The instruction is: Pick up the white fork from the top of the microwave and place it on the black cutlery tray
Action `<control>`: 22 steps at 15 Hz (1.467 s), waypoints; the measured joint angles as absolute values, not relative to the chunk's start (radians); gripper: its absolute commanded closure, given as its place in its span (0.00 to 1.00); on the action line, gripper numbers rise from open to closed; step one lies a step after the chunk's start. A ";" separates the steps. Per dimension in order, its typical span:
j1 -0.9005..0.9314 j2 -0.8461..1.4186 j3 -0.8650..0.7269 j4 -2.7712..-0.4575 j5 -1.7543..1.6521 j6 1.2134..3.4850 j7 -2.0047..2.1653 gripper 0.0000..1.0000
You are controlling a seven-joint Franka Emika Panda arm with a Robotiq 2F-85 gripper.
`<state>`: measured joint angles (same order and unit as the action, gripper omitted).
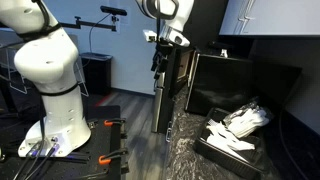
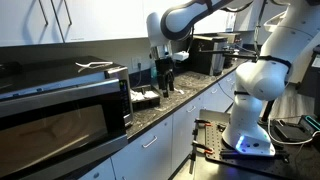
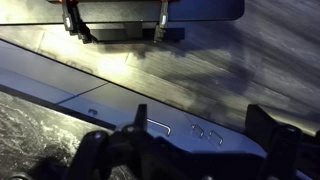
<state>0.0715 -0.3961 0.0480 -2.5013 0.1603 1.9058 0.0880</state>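
The white fork (image 2: 96, 66) lies on top of the black microwave (image 2: 60, 115), near its right end. In an exterior view the microwave (image 1: 245, 80) is a black box and I cannot make out the fork on it. The black cutlery tray (image 2: 152, 101) sits on the dark counter just right of the microwave; it also shows in an exterior view (image 1: 215, 148). My gripper (image 2: 166, 86) hangs fingers down beyond the tray, over the counter's edge, away from the fork. In the wrist view the gripper (image 3: 200, 130) is open and empty.
A heap of other white cutlery (image 1: 243, 120) fills the tray. A tall narrow white cabinet (image 1: 166, 95) stands just below the gripper. A black appliance (image 2: 205, 55) sits further along the counter. The robot base (image 2: 250, 110) stands on a black table beside the cabinets.
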 measured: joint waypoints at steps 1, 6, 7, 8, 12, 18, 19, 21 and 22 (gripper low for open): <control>0.072 -0.396 0.048 -2.501 0.160 1.906 0.088 0.00; 0.072 -0.396 0.048 -2.501 0.160 1.906 0.088 0.00; 0.071 -0.396 0.048 -2.501 0.160 1.906 0.088 0.00; 0.070 -0.396 0.048 -2.501 0.160 1.906 0.088 0.00; 0.049 -0.429 0.044 -2.495 0.160 1.919 0.097 0.00; 0.017 -0.605 0.044 -2.449 0.111 1.916 0.168 0.00; 0.009 -0.630 0.044 -2.438 0.100 1.916 0.180 0.00; -0.011 -0.664 0.044 -2.409 0.092 1.917 0.201 0.00; -0.021 -0.670 0.043 -2.394 0.091 1.918 0.206 0.00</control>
